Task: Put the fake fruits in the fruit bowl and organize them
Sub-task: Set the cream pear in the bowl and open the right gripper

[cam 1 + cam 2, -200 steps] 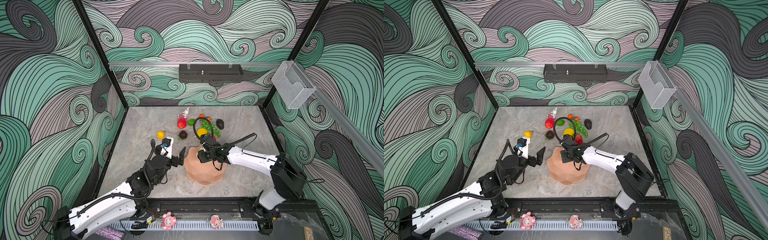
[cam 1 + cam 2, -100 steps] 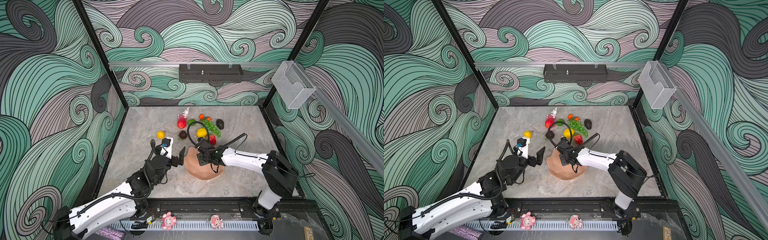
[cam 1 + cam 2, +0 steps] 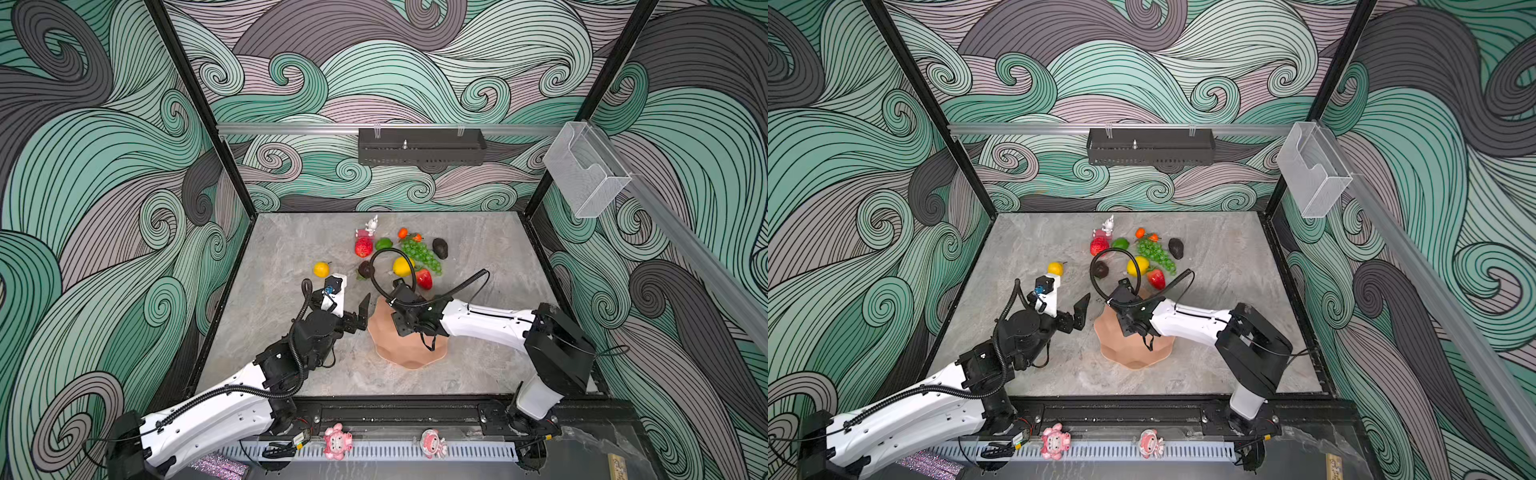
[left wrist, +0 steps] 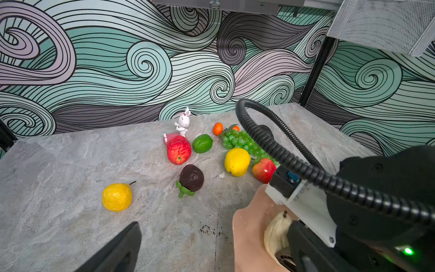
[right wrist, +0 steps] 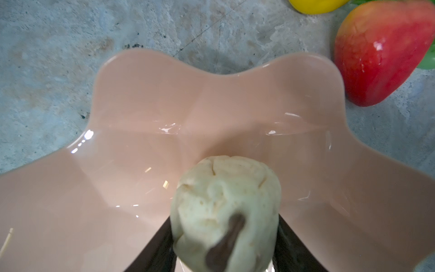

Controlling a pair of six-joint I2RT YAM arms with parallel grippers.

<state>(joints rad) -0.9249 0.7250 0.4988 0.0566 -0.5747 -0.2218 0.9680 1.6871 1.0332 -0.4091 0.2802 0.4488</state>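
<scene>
Right gripper point(image 5: 223, 237): clamped on the pear point(image 5: 226, 202), with a dark finger point(image 5: 160, 247) against each side of it. The pear hangs over the inside of the bowl point(image 5: 141, 106), stem end toward the wrist camera. Can't tell if it touches the bowl floor.

In both top views the bowl point(image 3: 409, 355) sits just below frame centre on the table point(image 3: 282, 257). The right arm comes in from the lower right and covers the bowl's upper part, so the pear is hidden there.

Left gripper point(image 3: 350, 305): jaws wide apart, nothing between them. It is just left of the bowl rim, left of frame centre. The left wrist view shows one of its fingers point(image 4: 117, 249) over bare table.

Other fruit is on the table, above the bowl in the top views:
- apple point(image 3: 424, 279): nearest the bowl, just beside the rim
- lemon point(image 3: 402, 266): just left of the apple, with the right arm's cable loop crossing over it
- grapes point(image 3: 422, 254): above the lemon and apple
- avocado point(image 3: 439, 248): just right of the grapes
- two oranges point(image 3: 402, 232): at the top end of the grapes
- lime point(image 3: 383, 243): left of the grapes
- red fruit point(image 3: 363, 247): just beside the lime
- dark fruit point(image 3: 365, 269): green calyx, below the red fruit
- stemmed lemon point(image 3: 321, 269): alone to the left, near the left arm's wrist camera

The rabbit point(image 3: 372, 224) stands just above the red fruit. Two dolls point(image 3: 337, 441) sit on the rail at the bottom edge.
</scene>
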